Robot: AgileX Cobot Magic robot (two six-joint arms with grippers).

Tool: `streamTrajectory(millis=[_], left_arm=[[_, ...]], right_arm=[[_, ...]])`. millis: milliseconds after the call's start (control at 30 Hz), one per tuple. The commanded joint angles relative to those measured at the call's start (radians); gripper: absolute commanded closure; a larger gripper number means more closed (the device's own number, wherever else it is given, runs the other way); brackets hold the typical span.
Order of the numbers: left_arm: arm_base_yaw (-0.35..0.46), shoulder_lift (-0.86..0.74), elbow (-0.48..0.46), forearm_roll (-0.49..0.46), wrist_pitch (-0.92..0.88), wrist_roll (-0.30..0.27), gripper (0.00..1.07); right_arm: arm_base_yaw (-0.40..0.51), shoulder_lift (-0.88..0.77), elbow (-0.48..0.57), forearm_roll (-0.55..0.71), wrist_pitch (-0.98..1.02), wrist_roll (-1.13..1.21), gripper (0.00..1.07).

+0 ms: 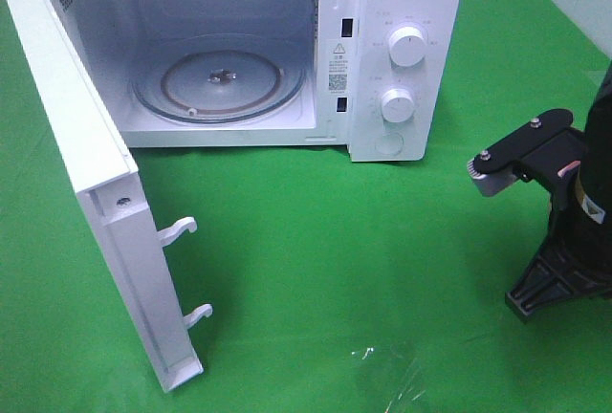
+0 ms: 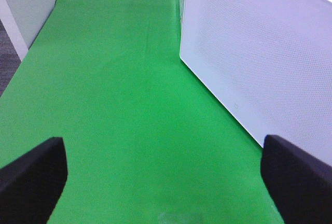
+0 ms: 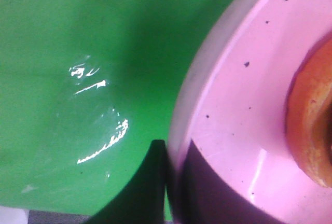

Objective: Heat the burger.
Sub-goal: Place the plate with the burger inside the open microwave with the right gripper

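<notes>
The burger lies on a pink speckled plate. Only the right wrist view shows it, and only a part of its orange-brown bun at the edge of the picture. The right tool has hold of this plate at the rim. One dark finger is on the outer side of the rim, the other lies on the inner pink surface, and the rim is squeezed between them. Under the plate is the green table, with a shiny patch on it just beside the plate.

In the high view the right arm stands at the right edge, well apart from the microwave. The plate does not show there. The microwave is at the back of the table with its door swung wide to the left. Inside it is a glass turntable, and two round knobs sit on the front panel.

The left tool is wide open with nothing between its fingers. It hangs over the green table, just beside the outer face of the door.
</notes>
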Motion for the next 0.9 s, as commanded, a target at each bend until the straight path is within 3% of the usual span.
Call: streamTrajectory(millis=[33, 433, 500, 900], left_arm=[[-0.005, -0.016, 0.003, -0.008, -0.011, -0.002, 0.13], [-0.005, -0.016, 0.003, -0.008, -0.011, -0.002, 0.13], [-0.005, -0.016, 0.003, -0.008, -0.011, -0.002, 0.13], [-0.005, -0.016, 0.003, -0.008, -0.011, -0.002, 0.13]], right_arm=[[0.060, -0.039, 0.039, -0.057, 0.053, 0.012, 1.07], [0.229, -0.055, 0.087, -0.057, 0.085, 0.031, 1.07], [0.306, -0.055, 0.091, -0.057, 0.107, 0.039, 1.07], [0.512, -0.055, 0.091, -0.057, 0.135, 0.092, 1.07]])
